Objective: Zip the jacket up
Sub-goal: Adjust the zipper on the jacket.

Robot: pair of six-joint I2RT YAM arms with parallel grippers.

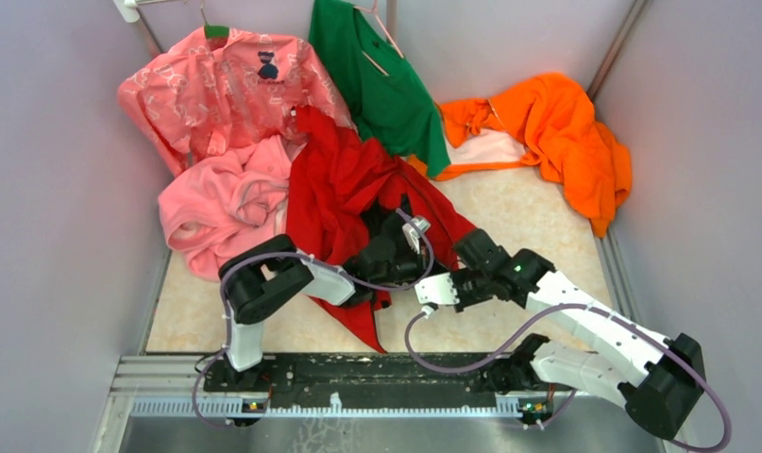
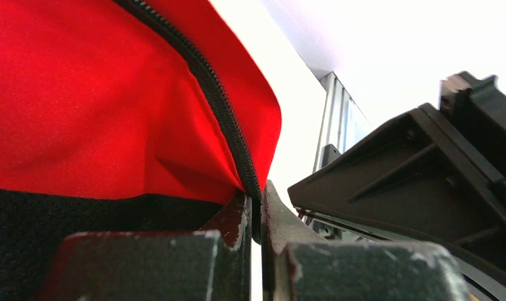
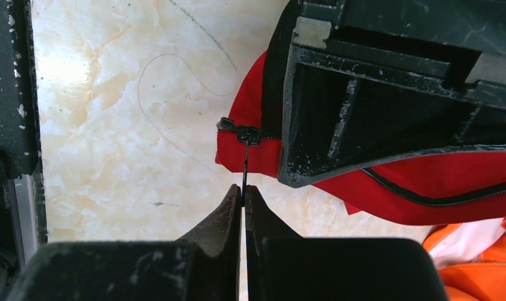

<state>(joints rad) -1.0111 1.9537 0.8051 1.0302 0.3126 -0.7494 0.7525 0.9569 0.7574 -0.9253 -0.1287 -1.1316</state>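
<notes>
The red jacket [image 1: 339, 184] lies crumpled in the middle of the table, its lower end trailing toward the arms. My left gripper [image 1: 381, 274] is shut on the jacket's edge. In the left wrist view its fingertips [image 2: 256, 200] pinch the dark zipper tape [image 2: 206, 81] where it runs down the red cloth [image 2: 81, 94]. My right gripper [image 1: 424, 283] sits close beside it. In the right wrist view its tips [image 3: 244, 191] are shut on the thin pull tab [image 3: 244, 163] hanging from the slider [image 3: 241, 133] at the corner of the jacket [image 3: 426, 182]. The left gripper's body [image 3: 363, 94] hides part of the cloth.
A pink fleece [image 1: 221, 203] lies left of the jacket. A pink patterned shirt [image 1: 226, 90] and a green shirt [image 1: 377, 75] hang behind it. An orange garment [image 1: 556, 132] is heaped at the back right. Grey walls close in the marble tabletop [image 1: 509, 217].
</notes>
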